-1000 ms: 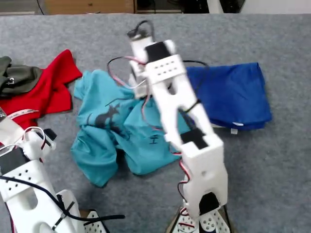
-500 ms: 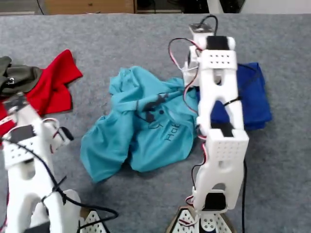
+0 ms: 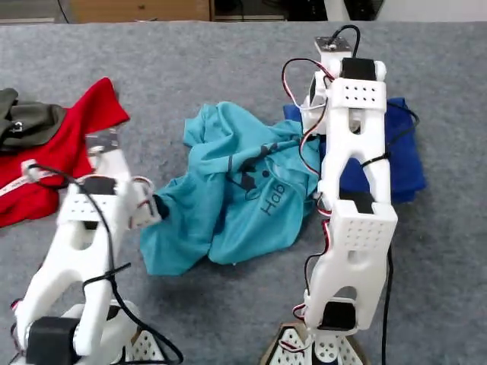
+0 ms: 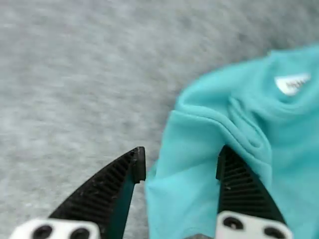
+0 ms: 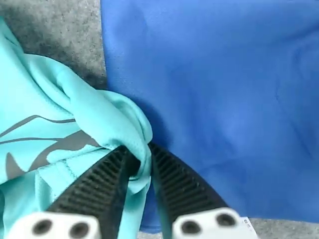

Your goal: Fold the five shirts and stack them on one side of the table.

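On your grey table [image 3: 426, 251], the right gripper [image 5: 143, 152] pinches the teal shirt [image 3: 243, 190]; the left gripper [image 4: 182, 152] gapes at its edge.

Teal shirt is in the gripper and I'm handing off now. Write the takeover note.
Right gripper: shut on a fold of the teal shirt, at the edge of the blue shirt.
Left gripper: open, straddling the teal shirt's opposite edge.
Done: blue shirt lies folded on the right.
Left: teal shirt crumpled mid-table; red shirt and olive garment unfolded at far left; nothing stacked.
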Action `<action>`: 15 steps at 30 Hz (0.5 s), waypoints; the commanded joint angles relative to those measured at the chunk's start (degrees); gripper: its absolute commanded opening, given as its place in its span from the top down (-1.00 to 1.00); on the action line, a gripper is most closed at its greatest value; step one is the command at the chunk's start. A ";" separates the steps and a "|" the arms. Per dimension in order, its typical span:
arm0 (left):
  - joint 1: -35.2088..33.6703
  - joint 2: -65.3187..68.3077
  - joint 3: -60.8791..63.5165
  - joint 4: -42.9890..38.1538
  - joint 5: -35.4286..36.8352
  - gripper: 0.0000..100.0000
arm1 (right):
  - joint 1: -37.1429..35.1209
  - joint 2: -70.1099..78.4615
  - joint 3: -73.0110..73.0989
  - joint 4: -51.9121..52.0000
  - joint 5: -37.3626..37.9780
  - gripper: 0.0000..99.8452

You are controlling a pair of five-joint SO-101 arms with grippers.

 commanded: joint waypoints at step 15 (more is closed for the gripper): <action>-9.05 6.29 -20.13 7.91 -2.73 0.96 | -1.27 -1.19 -10.95 5.71 0.26 1.00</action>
